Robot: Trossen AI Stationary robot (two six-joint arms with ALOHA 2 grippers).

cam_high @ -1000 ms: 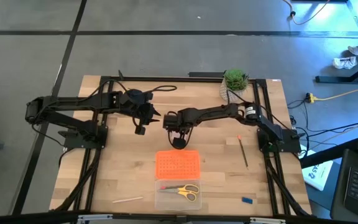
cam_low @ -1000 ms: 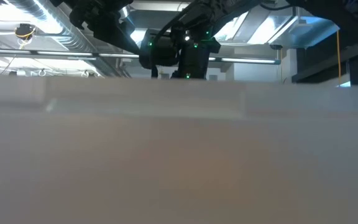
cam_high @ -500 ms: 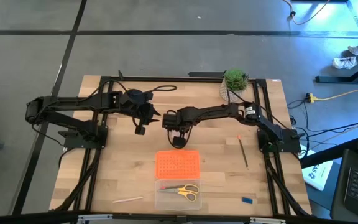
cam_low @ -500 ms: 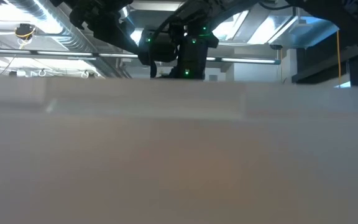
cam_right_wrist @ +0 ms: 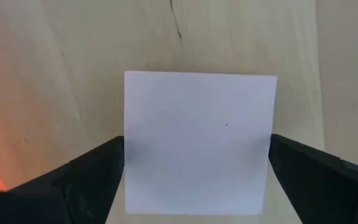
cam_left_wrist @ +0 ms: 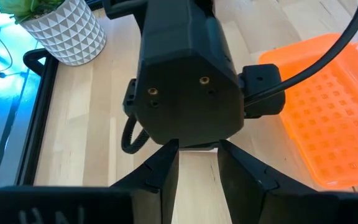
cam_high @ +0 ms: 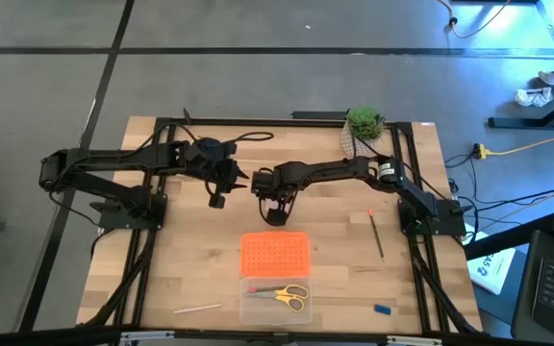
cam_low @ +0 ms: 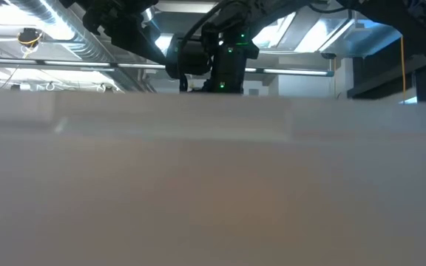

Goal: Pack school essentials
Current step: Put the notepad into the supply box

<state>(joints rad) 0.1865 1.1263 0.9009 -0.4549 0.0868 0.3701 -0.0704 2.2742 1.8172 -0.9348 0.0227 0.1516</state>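
The pale square pad (cam_right_wrist: 199, 124) fills the right wrist view, between the fingers of my right gripper (cam_right_wrist: 196, 152). In the high view that gripper (cam_high: 275, 215) hangs over mid-table, just beyond the orange lid, and hides the pad. My left gripper (cam_high: 216, 199) waits to its left, open and empty (cam_left_wrist: 197, 171). The yellow-handled scissors (cam_high: 284, 293) lie in the clear case. A pencil (cam_high: 377, 234), a white pen (cam_high: 197, 308) and a small blue piece (cam_high: 382, 309) lie flat on the wood. No crayon box shows. My right gripper pinches the pad between its two fingers, one against each of two opposite side edges (cam_right_wrist: 129, 162) (cam_right_wrist: 271, 162). The fingers come from above, pointing down. The pad lies level, face up; I cannot tell whether it is clear of the table.
The clear case with its orange lid (cam_high: 275, 255) sits just near of my right gripper. A potted plant (cam_high: 364, 125) stands at the far right. The black frame rails (cam_high: 142, 259) run along both sides. A pale blurred surface (cam_low: 213, 192) blocks most of the low view.
My right gripper has moved a little up and toward the table's far edge, away from the orange lid.
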